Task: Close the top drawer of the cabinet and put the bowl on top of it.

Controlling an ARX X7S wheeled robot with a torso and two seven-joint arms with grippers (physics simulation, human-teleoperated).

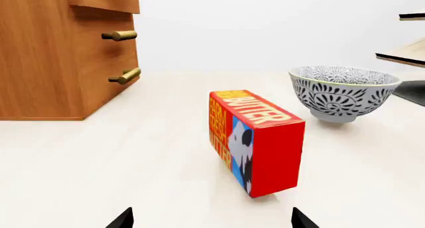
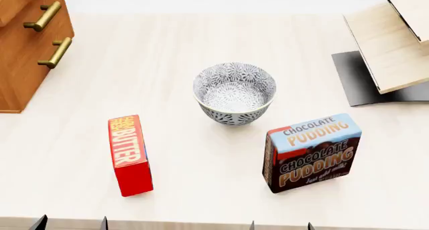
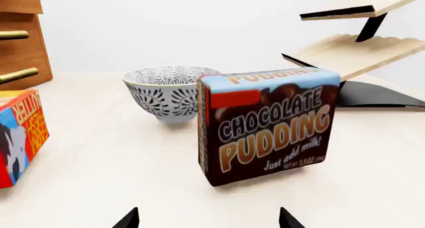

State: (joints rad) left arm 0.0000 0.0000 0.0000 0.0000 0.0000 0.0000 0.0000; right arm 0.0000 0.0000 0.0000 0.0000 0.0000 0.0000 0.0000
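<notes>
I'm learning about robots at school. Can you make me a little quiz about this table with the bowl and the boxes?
1. True or false: the bowl is already on top of the cabinet.
2. Which box stands on the bowl's right in the head view? A) butter box B) pudding box
3. Fill in: in the left wrist view, the top drawer sticks out, so it is ____.

Key
1. False, it sits on the table between the two boxes.
2. B
3. open

Simulated tabletop scene, blank white backdrop, pale table [image 2: 201,49], grocery boxes [image 2: 312,152]
</notes>
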